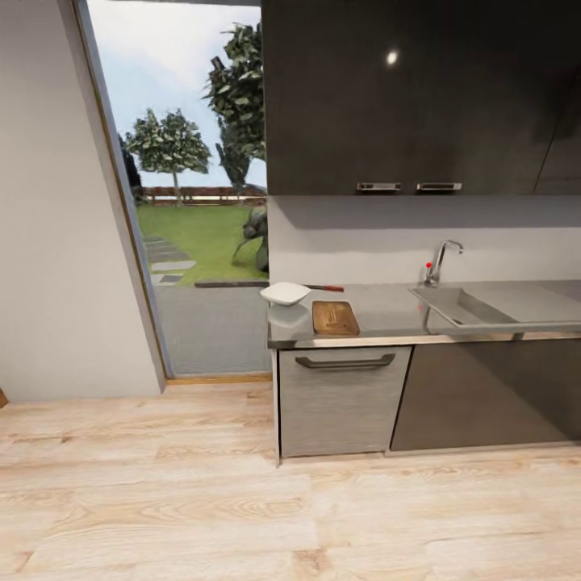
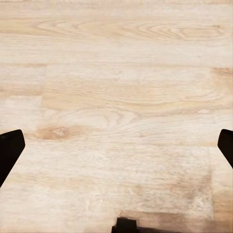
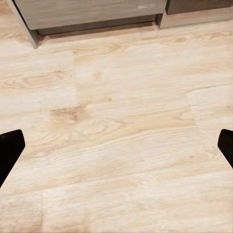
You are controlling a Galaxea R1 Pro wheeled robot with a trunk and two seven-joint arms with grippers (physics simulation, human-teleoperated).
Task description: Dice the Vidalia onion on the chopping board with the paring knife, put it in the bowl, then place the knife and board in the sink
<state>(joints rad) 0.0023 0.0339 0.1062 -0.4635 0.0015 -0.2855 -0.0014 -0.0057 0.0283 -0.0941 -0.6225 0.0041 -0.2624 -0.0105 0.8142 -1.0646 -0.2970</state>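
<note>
Head view, left to right. Left third of frame: plain grey wall, then a tall glazed opening (image 1: 198,186) onto lawn and trees. Light wood plank floor (image 1: 161,500) across the whole lower frame.

Centre: left end of the countertop (image 1: 387,311). White bowl (image 1: 285,293) sits at its left rear corner. Chopping board (image 1: 335,317) lies flat just right of the bowl, nearer the front edge. Paring knife (image 1: 324,287): red handle visible behind the board, just right of the bowl; blade probably hidden by the bowl's rim, too small to confirm. Drawer handle (image 1: 344,361) below the board.

Right: sink (image 1: 464,307) recessed in the countertop, chrome tap (image 1: 442,260) at its rear left. Basin interior mostly hidden by the near rim. Dark wall cabinets (image 1: 420,97) above.

Left gripper (image 2: 116,145): dark fingertips (image 2: 9,150) at opposite frame edges, spread wide, nothing between, bare floor beneath.

Right gripper (image 3: 116,145): fingertips (image 3: 9,150) likewise wide apart, holding nothing; cabinet base (image 3: 92,17) along the upper edge.
</note>
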